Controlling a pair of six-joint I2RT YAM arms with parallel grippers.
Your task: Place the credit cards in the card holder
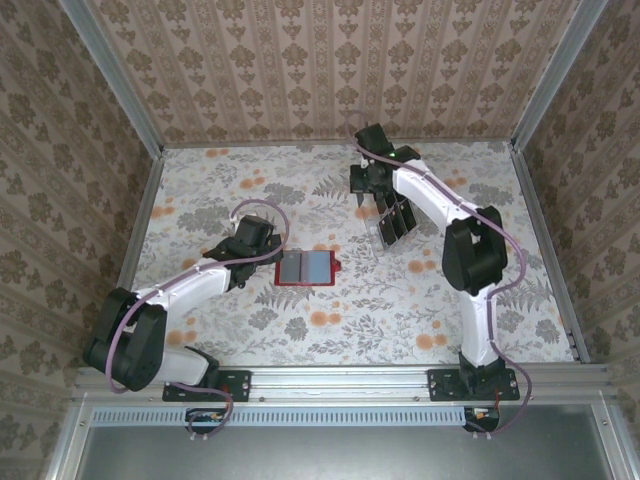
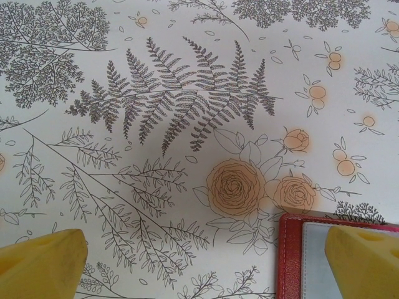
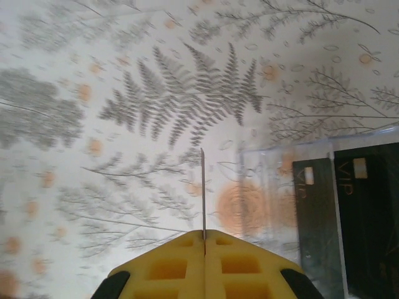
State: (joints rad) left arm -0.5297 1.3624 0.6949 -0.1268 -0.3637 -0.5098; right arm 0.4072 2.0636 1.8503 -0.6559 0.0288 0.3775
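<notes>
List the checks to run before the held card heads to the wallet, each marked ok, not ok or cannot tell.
1. Right pincer shut on a card, held edge-on: ok.
2. Card out of the clear rack, which stands beside it: ok.
3. Other cards standing in the rack: ok.
4. Wallet lying open, pockets up: ok.
5. Left pincer open, one finger over the wallet's corner: ok.
6. Wallet pinned down by that finger: cannot tell.
</notes>
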